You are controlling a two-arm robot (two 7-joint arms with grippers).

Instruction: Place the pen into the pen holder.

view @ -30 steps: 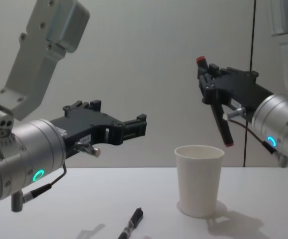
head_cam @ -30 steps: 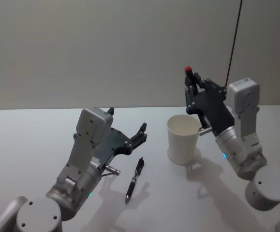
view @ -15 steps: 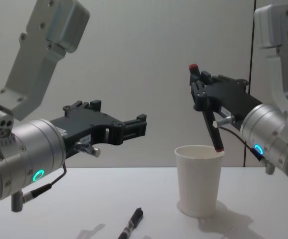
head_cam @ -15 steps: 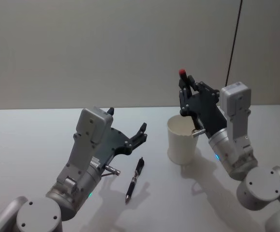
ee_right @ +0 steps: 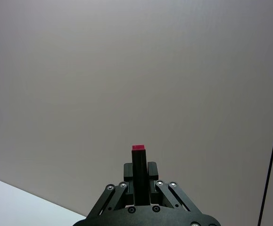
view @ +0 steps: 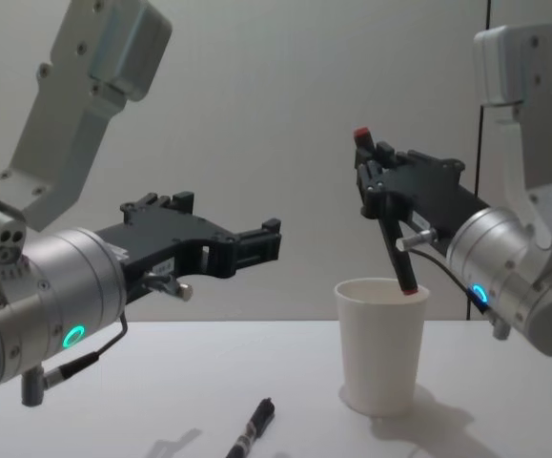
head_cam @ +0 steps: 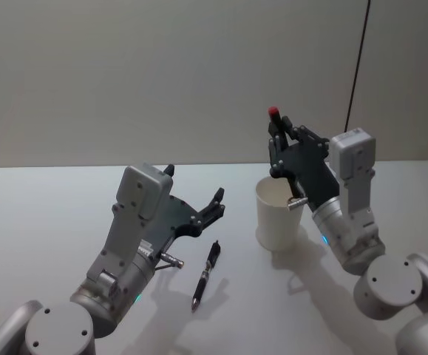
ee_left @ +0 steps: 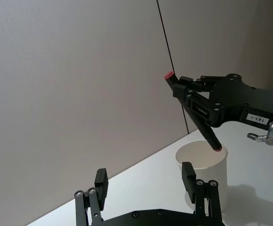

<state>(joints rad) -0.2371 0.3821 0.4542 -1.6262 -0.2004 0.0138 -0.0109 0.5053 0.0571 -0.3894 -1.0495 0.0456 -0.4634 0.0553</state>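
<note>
Chest view has the right pincer [view: 375,181] clamped on the pen [view: 396,253], near upright, its lower tip at the cup's [view: 382,353] mouth, while the left pincer [view: 268,243] hangs apart over the tabletop [view: 142,382].

Matt white paper pen holder [view: 382,343], smooth matt table [head_cam: 51,214], matt black right end effector [view: 373,176], dark plastic pen [view: 396,253]
</note>
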